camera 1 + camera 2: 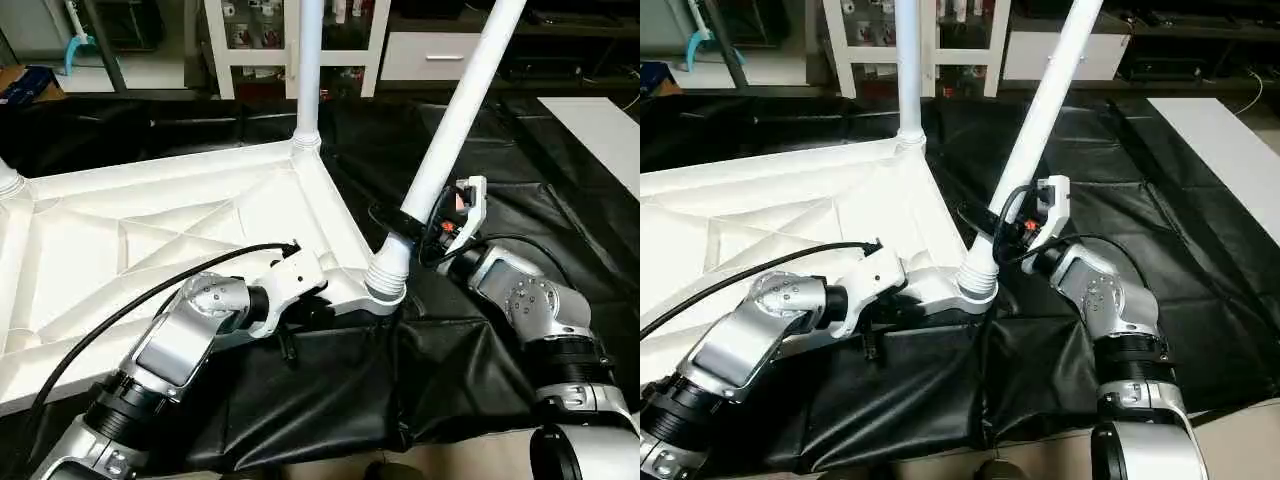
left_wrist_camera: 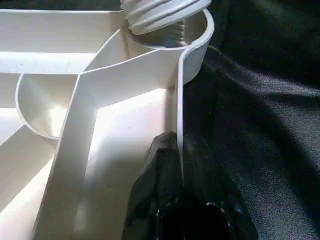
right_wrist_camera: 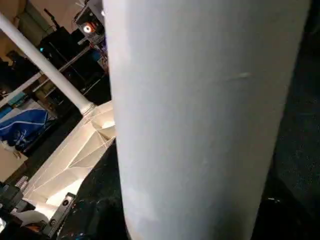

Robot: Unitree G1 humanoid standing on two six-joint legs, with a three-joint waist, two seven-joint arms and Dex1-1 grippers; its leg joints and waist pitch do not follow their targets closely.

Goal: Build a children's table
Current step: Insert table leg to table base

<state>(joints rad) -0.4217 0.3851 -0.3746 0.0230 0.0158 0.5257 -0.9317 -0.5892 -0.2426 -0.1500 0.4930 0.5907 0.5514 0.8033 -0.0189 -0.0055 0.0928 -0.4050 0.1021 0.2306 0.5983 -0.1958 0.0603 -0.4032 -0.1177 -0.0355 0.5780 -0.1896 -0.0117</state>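
Now, left to right:
table top [image 1: 150, 240]: you have it upside down on the black sheet [image 1: 330, 400], ribs up, so the corner sockets face upward for legs.
left tool [image 2: 177, 165]: pinched shut on the top's near rim, apparently to steady it against twisting.
standing leg [image 1: 309, 70]: upright in the far corner, long axis vertical.
tilted leg [image 1: 455, 130]: threaded end at the near-right socket [image 1: 385, 290], long axis leaning up and right; probably not seated squarely.
right tool [image 1: 437, 215]: closed, wrapped around this leg low down.
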